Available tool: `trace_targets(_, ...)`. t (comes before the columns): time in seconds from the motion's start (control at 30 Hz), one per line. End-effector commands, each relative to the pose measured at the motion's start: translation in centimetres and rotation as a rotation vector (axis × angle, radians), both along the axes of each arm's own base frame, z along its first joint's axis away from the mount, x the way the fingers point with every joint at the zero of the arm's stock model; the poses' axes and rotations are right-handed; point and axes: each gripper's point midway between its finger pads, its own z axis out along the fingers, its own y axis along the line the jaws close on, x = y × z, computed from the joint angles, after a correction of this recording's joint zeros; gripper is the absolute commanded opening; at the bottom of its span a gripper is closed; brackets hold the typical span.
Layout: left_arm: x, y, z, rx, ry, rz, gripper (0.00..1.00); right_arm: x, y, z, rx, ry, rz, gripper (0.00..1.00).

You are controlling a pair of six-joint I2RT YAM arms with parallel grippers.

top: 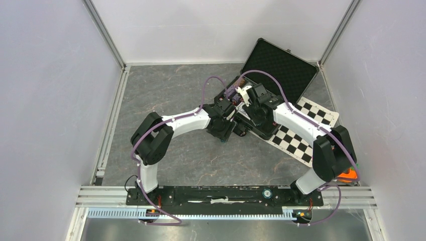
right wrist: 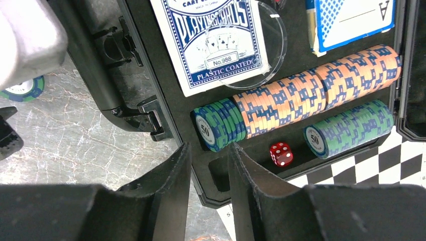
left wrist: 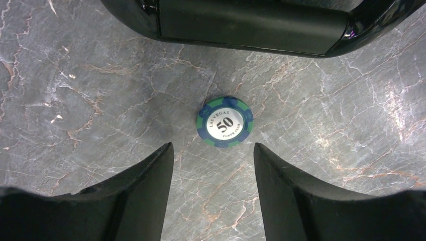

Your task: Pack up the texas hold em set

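Green-and-blue chip (left wrist: 225,122), red die (right wrist: 281,153), checkered black-and-white board (top: 301,135).

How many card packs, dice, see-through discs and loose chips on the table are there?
Card packs: 2
Red dice: more than 1
Clear discs: 1
Loose chips on the table: 1
Total: more than 5

Stone-look surface (left wrist: 75,100): grey, veined, smooth, faint sheen. Loose chip (left wrist: 225,122): glossy printed centre, duller rim. Black case lining (right wrist: 296,25): matt, foam-like. Clear disc (right wrist: 274,52): glossy plastic. Red die (right wrist: 281,154): glossy plastic. Card box (right wrist: 186,50): smooth printed card.
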Motion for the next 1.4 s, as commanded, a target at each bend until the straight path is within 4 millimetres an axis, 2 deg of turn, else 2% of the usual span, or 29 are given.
trace_targets(0.0, -0.4, 0.3, -0.6, 0.019, 0.014, 0.022, 0.65, 1.0, 0.4, 3.6, 0.047, -0.081, -0.028, 0.39)
trace_targets(0.3, -0.9, 0.9, -1.8, 0.069, 0.038, 0.013, 0.63, -0.5, 1.6, 5.7, 0.184, -0.098, -0.027, 0.39)
trace_targets(0.43, -0.3, 0.2, -0.8, 0.067, -0.030, -0.011, 0.68, -1.1, 1.5, 5.6, 0.199, -0.094, -0.022, 0.39)
trace_targets(0.57, 0.3, -0.7, 0.4, 0.041, -0.079, -0.017, 0.69, -1.7, 1.6, 5.4, 0.234, -0.088, -0.054, 0.39)
trace_targets(0.7, 0.3, -0.9, -0.2, 0.062, -0.085, -0.033, 0.70, -1.7, 1.5, 5.8, 0.246, -0.103, -0.072, 0.39)
trace_targets(0.77, 0.3, -1.0, -0.6, 0.093, -0.103, -0.056, 0.70, -1.5, 1.2, 6.6, 0.266, -0.150, -0.098, 0.38)
trace_targets(0.93, 0.4, -1.2, -1.4, 0.132, -0.117, -0.085, 0.69, -1.5, 0.2, 8.5, 0.307, -0.245, -0.168, 0.41)
trace_targets(1.17, 0.5, -1.5, -1.7, 0.140, -0.109, -0.096, 0.66, -1.6, -3.4, 10.1, 0.304, -0.340, -0.308, 0.42)
trace_targets(1.37, 0.3, -1.3, -2.2, 0.155, -0.096, -0.103, 0.63, -1.6, -5.7, 10.4, 0.359, -0.356, -0.381, 0.43)
